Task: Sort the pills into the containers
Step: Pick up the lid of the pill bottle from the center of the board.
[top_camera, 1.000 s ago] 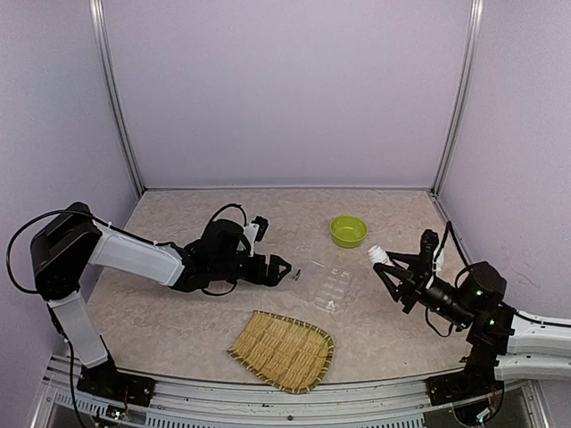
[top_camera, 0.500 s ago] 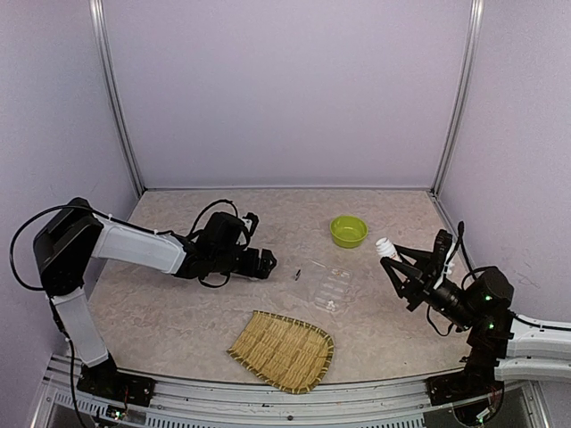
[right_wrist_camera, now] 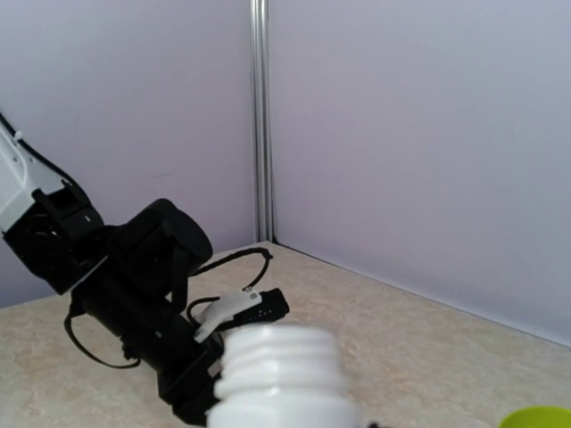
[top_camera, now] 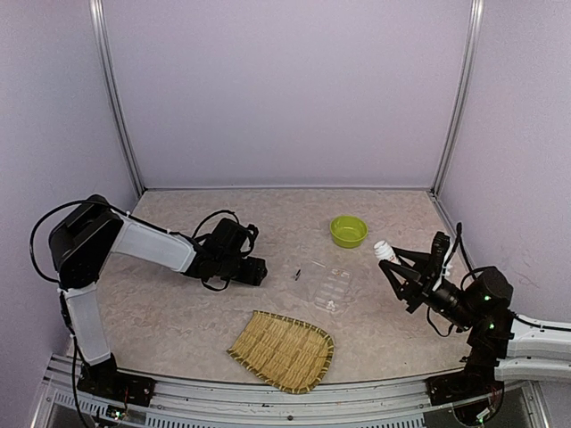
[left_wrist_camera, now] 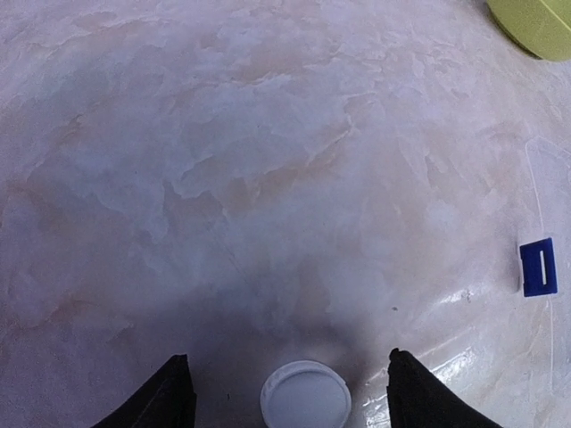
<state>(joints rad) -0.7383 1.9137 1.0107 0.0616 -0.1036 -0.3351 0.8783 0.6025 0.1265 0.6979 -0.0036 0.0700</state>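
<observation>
The containers are a clear organiser box (top_camera: 331,286) lying flat mid-table; its blue clasp (left_wrist_camera: 538,267) shows in the left wrist view. No pills are in view. My left gripper (top_camera: 258,270) sits low over the table, left of the box, and is open. A white round cap (left_wrist_camera: 305,398) lies on the table between its dark fingers (left_wrist_camera: 169,394), touching neither. My right gripper (top_camera: 393,265) hovers right of the box, shut on a white bottle (top_camera: 383,249). The bottle's threaded neck (right_wrist_camera: 280,367) is uncapped, and the right fingers are hidden behind it.
A lime-green bowl (top_camera: 348,231) stands behind the box, near the bottle. A woven bamboo tray (top_camera: 283,349) lies at the front centre. A small dark piece (top_camera: 297,273) lies just left of the box. Purple walls close in three sides.
My left gripper has drawn back to the left, away from the box, and its jaws have narrowed a little. The right gripper lifted the bottle slightly, then held still.
</observation>
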